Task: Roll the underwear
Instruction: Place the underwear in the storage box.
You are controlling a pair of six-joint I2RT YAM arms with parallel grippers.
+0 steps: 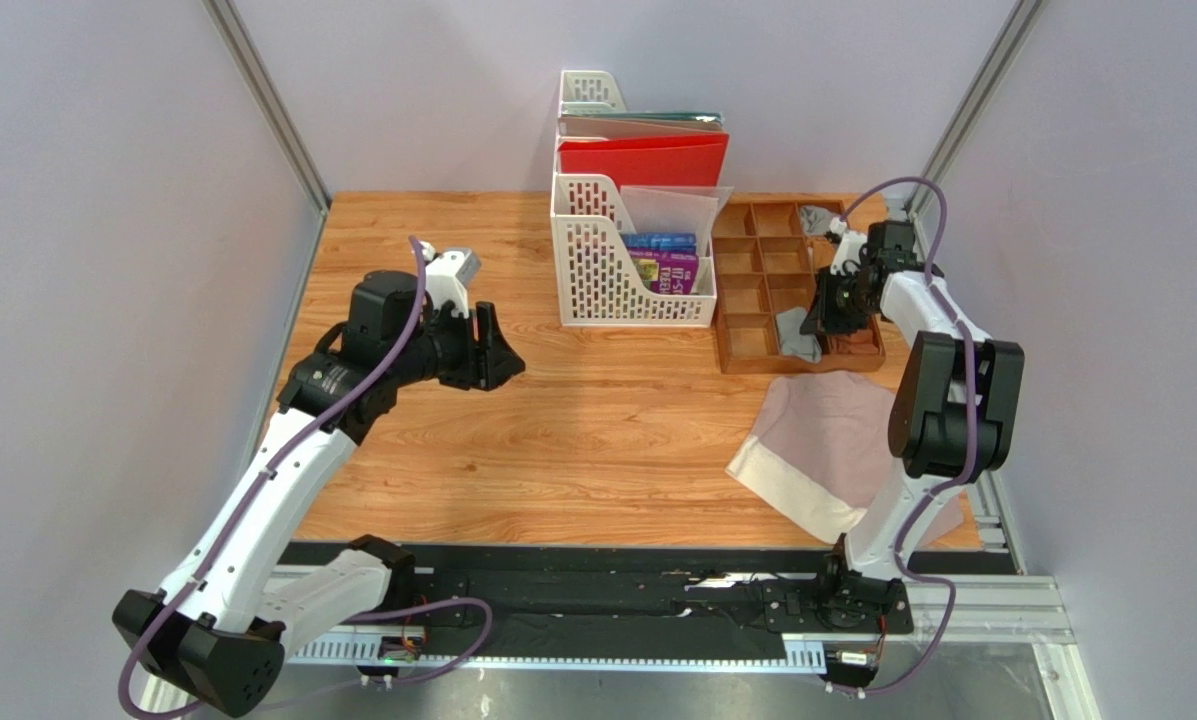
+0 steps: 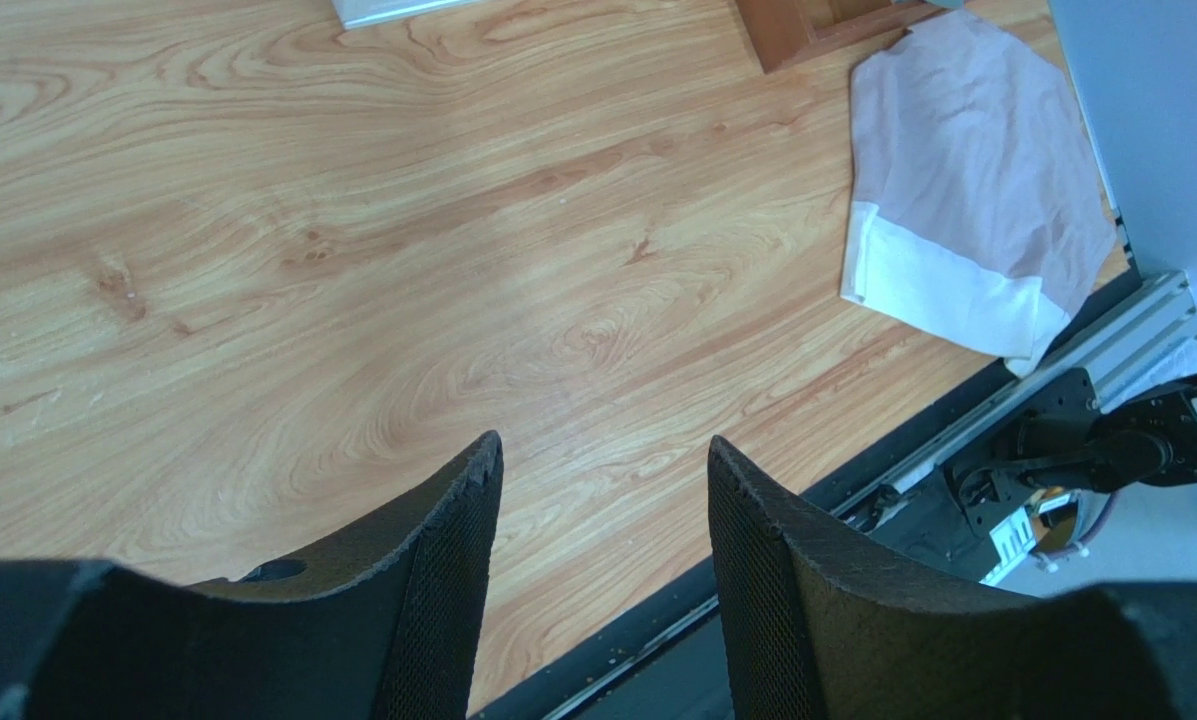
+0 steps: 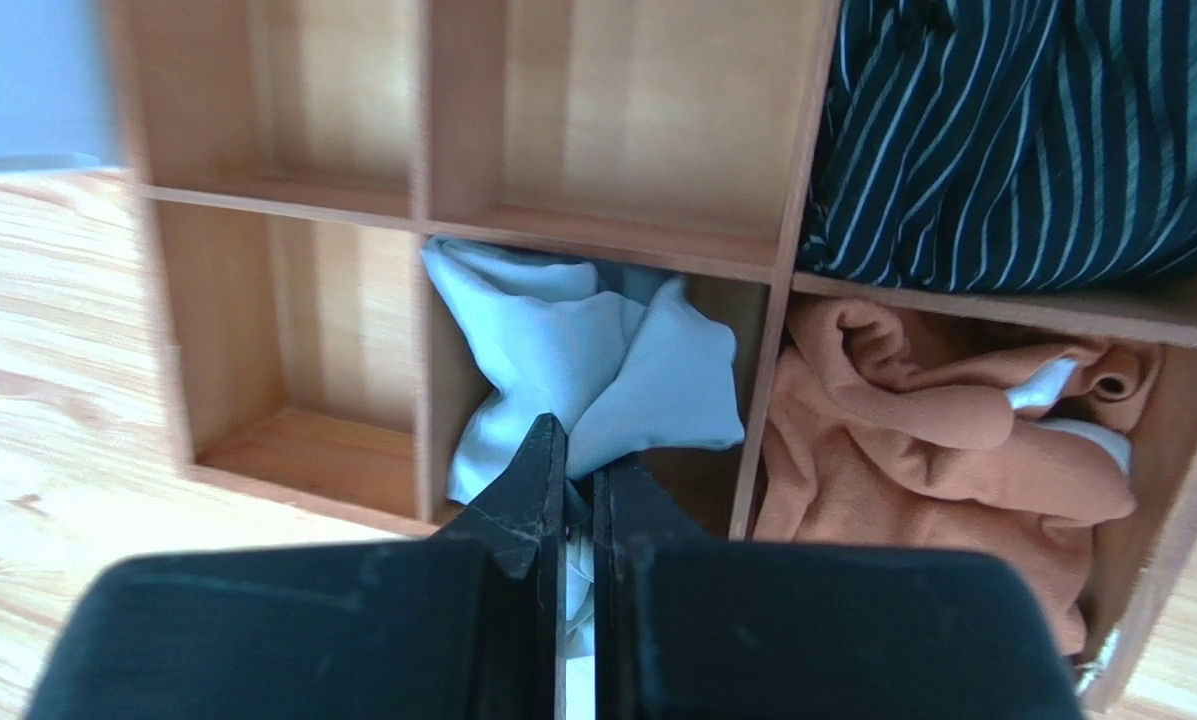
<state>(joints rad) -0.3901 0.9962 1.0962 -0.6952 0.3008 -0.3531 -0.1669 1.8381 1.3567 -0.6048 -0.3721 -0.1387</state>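
Observation:
The pale pinkish-beige underwear (image 1: 830,443) with its cream band lies flat on the table at the right, also showing in the left wrist view (image 2: 965,165). The grey underwear (image 3: 589,353) sits bunched in a front compartment of the wooden organiser (image 1: 754,278). My right gripper (image 3: 579,450) is down at that compartment, jaws pinched shut on a fold of the grey cloth; from above it (image 1: 827,323) hangs over the organiser's near right part. Over the left half of the table, my left gripper (image 2: 601,450) hovers open and empty, and the top view (image 1: 511,360) shows it well away from both garments.
A white file rack (image 1: 604,270) with a red folder (image 1: 642,158) stands at the back centre, left of the organiser. A dark striped cloth (image 3: 1010,135) and an orange cloth (image 3: 950,435) fill neighbouring compartments. The right arm's elbow (image 1: 950,398) overhangs the pink garment.

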